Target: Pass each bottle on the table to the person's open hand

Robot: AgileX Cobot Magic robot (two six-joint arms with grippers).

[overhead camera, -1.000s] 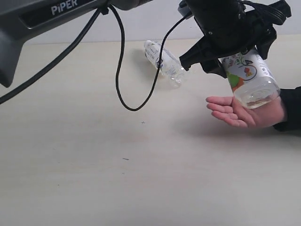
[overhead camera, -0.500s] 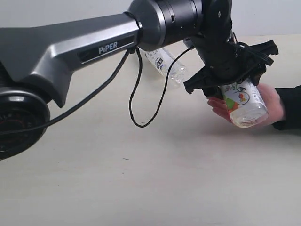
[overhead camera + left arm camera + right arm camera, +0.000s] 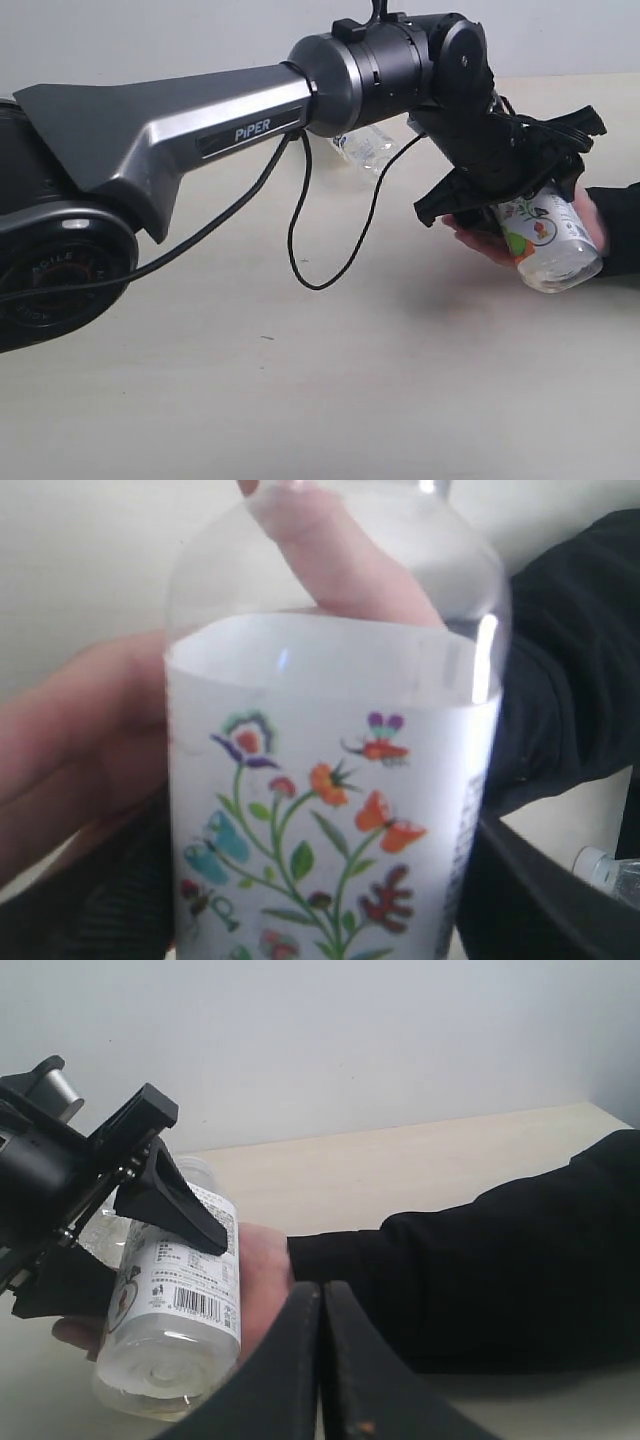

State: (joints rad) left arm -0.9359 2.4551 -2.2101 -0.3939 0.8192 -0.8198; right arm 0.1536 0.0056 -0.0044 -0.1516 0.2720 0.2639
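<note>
While left gripper (image 3: 515,185) clamps the doodle-labelled bottle (image 3: 545,240) around its labelled body, the bottle rests on the person's hand (image 3: 482,243), right side. Likely light, slick, squashy, so grip the label band. Right gripper (image 3: 321,1305) pinched together, empty.

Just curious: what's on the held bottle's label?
Bottle label: colourful flowers on white; clearest in left wrist view.

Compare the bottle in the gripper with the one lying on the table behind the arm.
The held bottle is clamped in the left gripper, tilted, at the person's hand; the far bottle lies ungripped on the table. The held bottle is mostly in view, with a colourful flower-doodle label; the far bottle is mostly hidden by the arm, its label unreadable. Both are small clear plastic bottles.
</note>
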